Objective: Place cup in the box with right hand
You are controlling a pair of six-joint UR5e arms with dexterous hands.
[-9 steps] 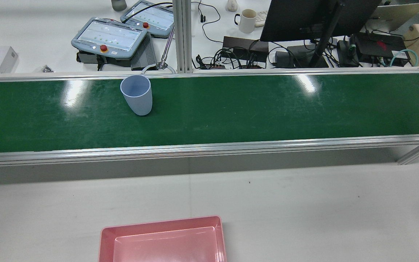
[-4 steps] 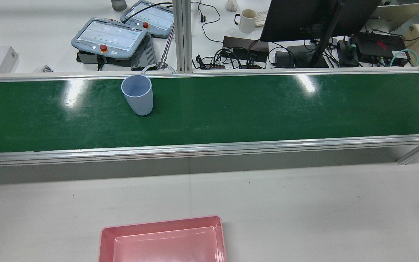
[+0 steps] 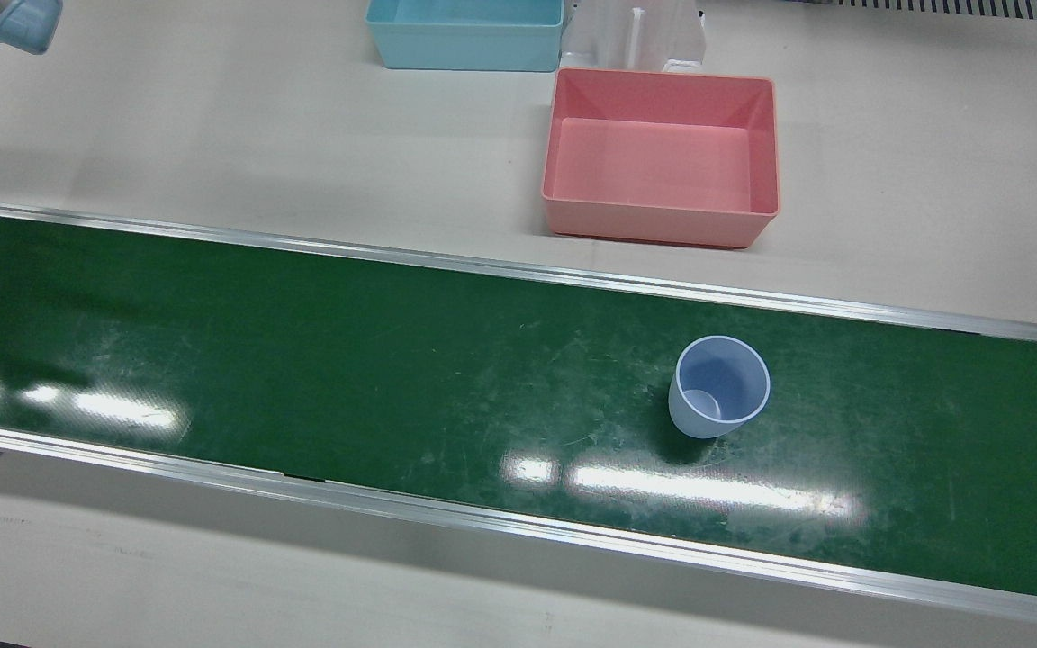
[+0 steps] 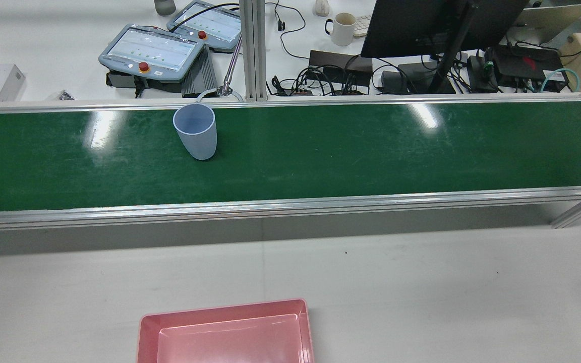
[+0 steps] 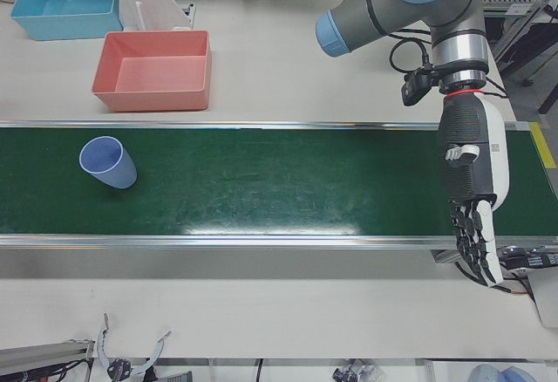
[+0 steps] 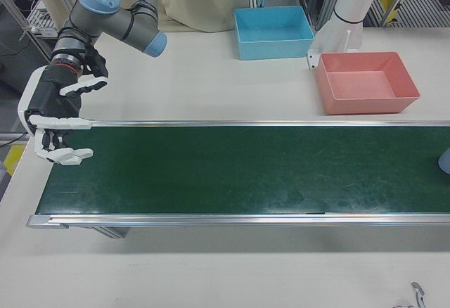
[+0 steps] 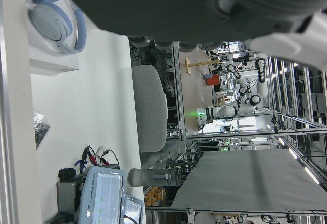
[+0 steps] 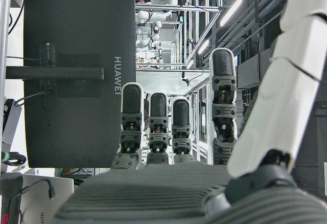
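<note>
Cup (image 3: 718, 387) is standing upright on the green belt (image 3: 392, 360), mouth up, nothing touching it, over on the left arm's half. Pink box (image 3: 661, 157) sits empty on the tabletop (image 3: 212, 135) just past the belt, blue box (image 3: 464, 31) further back. Both hands are way out at the belt ends, right hand (image 6: 60, 118) and left hand (image 5: 471, 194), fingers spread and holding nothing.

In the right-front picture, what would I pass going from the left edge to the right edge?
Right hand → blue box → white pedestal → pink box → cup, just showing at the right edge.
</note>
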